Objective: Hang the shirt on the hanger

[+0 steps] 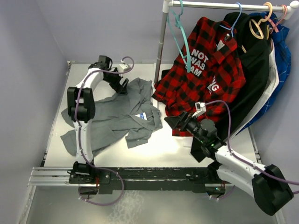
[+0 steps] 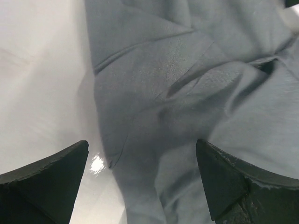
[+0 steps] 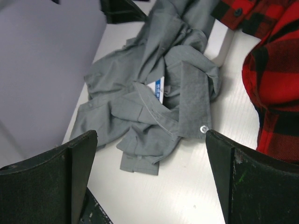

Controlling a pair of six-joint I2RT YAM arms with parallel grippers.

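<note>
The grey shirt (image 1: 117, 119) lies crumpled on the white table (image 1: 173, 149), collar and white-and-blue label (image 1: 142, 115) toward the right. The teal hanger (image 1: 177, 41) hangs empty on the rack at the back, left of the plaid shirt. My left gripper (image 1: 122, 86) is open and low over the shirt's far edge; in the left wrist view the grey cloth (image 2: 187, 93) fills the space between its fingers (image 2: 142, 182). My right gripper (image 1: 174, 122) is open and empty just right of the collar; in its wrist view (image 3: 152, 177) the shirt (image 3: 154, 102) and label (image 3: 159, 88) lie ahead.
The red-and-black plaid shirt (image 1: 205, 70) hangs on a light-blue hanger, its hem draped on the table near my right gripper. Black (image 1: 254, 70) and blue (image 1: 282, 51) garments hang beside it. The rack's white pole (image 1: 162, 42) stands at the back. Grey walls close the left and back.
</note>
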